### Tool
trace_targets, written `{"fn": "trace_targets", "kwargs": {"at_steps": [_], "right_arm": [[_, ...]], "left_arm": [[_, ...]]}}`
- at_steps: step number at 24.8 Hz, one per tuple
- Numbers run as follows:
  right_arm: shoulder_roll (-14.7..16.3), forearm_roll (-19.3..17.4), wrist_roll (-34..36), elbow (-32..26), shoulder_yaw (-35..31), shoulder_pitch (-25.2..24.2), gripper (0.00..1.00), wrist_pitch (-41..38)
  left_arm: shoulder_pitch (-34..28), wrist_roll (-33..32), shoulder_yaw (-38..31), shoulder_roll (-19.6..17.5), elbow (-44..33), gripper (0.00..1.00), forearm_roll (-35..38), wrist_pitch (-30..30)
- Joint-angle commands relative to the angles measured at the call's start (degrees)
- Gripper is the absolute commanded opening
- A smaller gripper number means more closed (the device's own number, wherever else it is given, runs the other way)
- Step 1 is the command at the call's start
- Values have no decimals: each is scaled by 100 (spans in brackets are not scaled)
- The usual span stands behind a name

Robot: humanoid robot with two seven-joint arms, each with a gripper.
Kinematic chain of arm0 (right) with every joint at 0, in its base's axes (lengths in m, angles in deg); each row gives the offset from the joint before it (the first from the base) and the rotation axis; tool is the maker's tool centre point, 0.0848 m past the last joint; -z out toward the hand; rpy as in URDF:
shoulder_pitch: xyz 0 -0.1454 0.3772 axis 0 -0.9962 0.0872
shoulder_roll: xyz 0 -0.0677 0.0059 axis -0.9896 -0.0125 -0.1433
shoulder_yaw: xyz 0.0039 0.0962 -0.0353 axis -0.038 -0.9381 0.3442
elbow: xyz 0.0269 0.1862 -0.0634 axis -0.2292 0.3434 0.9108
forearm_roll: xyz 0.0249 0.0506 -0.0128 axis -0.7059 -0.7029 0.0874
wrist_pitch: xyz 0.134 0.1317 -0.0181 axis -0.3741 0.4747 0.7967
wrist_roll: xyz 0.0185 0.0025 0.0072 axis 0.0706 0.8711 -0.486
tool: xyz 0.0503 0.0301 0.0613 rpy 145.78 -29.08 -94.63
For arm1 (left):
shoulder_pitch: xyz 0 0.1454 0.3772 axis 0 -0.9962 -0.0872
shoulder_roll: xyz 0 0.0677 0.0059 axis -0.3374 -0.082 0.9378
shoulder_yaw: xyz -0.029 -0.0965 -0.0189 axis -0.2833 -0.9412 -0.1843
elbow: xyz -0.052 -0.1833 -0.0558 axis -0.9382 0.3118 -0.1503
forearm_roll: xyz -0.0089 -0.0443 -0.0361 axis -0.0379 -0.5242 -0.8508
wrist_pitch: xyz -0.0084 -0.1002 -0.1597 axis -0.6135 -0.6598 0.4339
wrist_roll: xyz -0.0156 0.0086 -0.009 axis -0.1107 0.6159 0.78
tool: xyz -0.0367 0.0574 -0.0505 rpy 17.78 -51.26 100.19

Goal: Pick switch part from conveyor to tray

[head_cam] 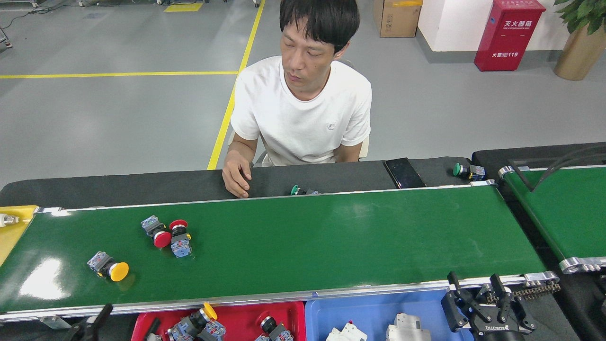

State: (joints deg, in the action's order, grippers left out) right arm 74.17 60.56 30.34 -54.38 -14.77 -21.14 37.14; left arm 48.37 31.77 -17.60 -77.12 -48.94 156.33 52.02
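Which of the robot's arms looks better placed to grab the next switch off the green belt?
Probably the left. The switch parts, yellow and red, lie at the conveyor's left end, just above the left gripper. The right gripper hangs open at the far end.
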Motion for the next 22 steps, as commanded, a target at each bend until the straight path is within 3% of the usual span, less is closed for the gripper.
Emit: {"fn": "trace_targets", "kwargs": {"at_steps": [1,6,10,22], "right_arm": [[44,-17,45,-68,-27,-5,94,-26],[62,-17,54,-59,-27,-14,94,-26],[71,-17,54,-42,-18,13,94,-26],[62,-8,81,20,-9,57,94,-456]], "left_arm": [[73,-354,-313,-12,133,100,-215,62],[381,-574,-462,-135,538,100,-364,264],[1101,-820,-374,-565,1100,100,-162,625],[3052,-978,-339,-2174,4563,100,-162,792]]}}
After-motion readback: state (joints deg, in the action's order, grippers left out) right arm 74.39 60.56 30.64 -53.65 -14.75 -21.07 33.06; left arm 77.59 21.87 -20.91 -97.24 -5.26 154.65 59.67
